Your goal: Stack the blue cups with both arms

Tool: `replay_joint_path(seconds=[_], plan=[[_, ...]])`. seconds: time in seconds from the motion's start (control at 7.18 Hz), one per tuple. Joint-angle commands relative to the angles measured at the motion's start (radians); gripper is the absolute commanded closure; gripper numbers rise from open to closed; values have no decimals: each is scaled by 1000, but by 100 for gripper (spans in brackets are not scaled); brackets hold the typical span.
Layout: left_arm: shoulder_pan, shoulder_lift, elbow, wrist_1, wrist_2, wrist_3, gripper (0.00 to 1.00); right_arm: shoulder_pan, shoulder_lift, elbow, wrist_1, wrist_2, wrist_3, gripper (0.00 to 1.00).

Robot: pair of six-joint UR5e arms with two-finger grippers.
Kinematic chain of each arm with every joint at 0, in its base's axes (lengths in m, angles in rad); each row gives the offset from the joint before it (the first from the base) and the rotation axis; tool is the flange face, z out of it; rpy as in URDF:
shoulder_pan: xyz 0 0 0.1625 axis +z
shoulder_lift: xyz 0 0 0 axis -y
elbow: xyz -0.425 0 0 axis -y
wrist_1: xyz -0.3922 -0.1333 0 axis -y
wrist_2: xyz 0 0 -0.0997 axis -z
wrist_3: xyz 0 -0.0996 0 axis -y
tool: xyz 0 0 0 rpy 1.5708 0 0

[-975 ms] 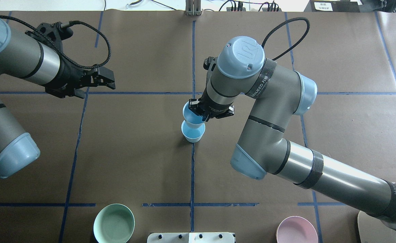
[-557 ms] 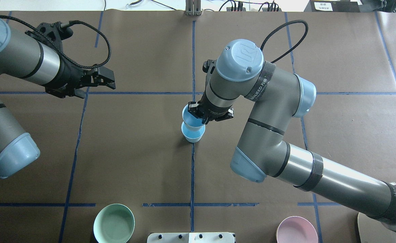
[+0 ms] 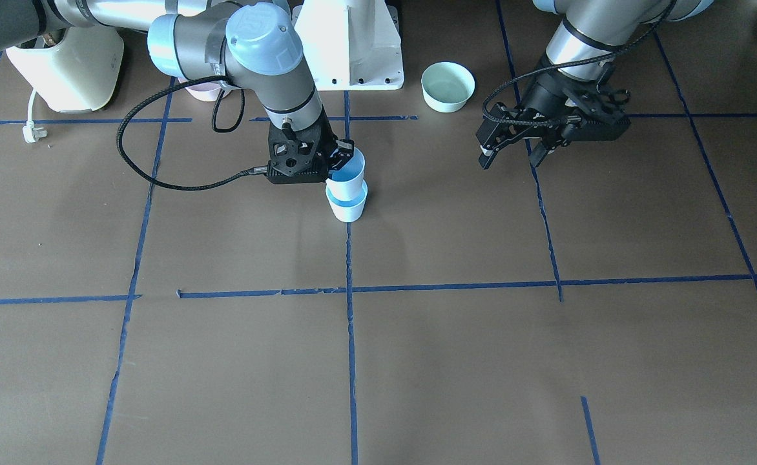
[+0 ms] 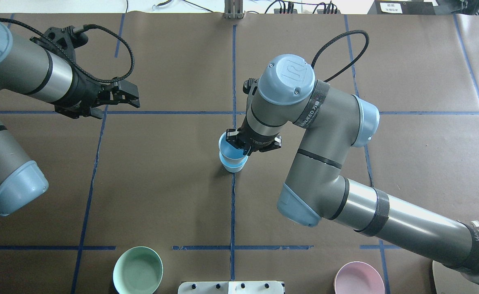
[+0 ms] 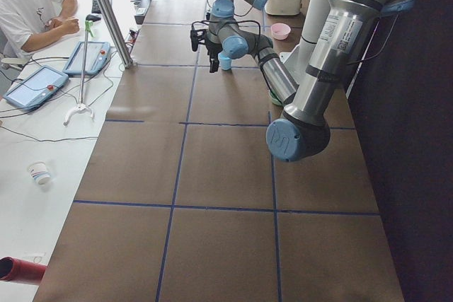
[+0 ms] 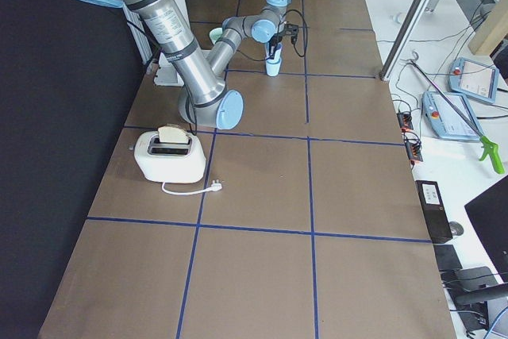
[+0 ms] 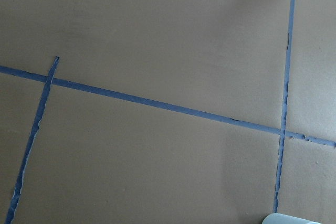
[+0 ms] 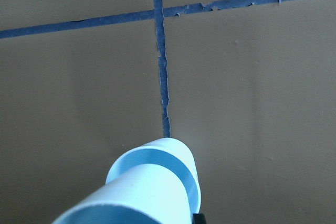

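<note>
Two pale blue cups are at the table's middle, on the blue tape line. The lower cup (image 4: 235, 166) (image 3: 347, 208) stands upright on the table. My right gripper (image 4: 238, 145) (image 3: 340, 157) is shut on the rim of the upper cup (image 4: 228, 148) (image 3: 346, 175), whose base sits partly inside the lower cup. The right wrist view shows the held cup (image 8: 136, 195) close up with the lower cup's rim (image 8: 184, 163) around it. My left gripper (image 4: 132, 96) (image 3: 513, 154) is open and empty, hovering far to the left of the cups.
A mint-green bowl (image 4: 138, 270) (image 3: 447, 86) and a pink bowl (image 4: 359, 278) stand near the white base pedestal (image 3: 352, 45). A cream toaster (image 3: 65, 58) (image 6: 168, 155) with a loose plug (image 3: 30, 132) stands on my right side. One person sits beyond the far edge.
My right gripper has moved the upper cup only slightly down and toward me, and it still sits over and partly inside the lower cup. The left arm has not moved.
</note>
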Motion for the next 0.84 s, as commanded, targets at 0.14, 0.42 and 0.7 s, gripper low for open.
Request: replay_joint_path(seconds=[0.14,0.42,0.7], plan=[[0,1,1,0,2,-1,0,-1,-2,12,-2,-9,0,1],[-1,67,1,-3,-4,103,0,74,-178,254,-28,6,-17,0],[-100,156,4,-1,-59,325,0,297,-328,294,-30,142,-238,0]])
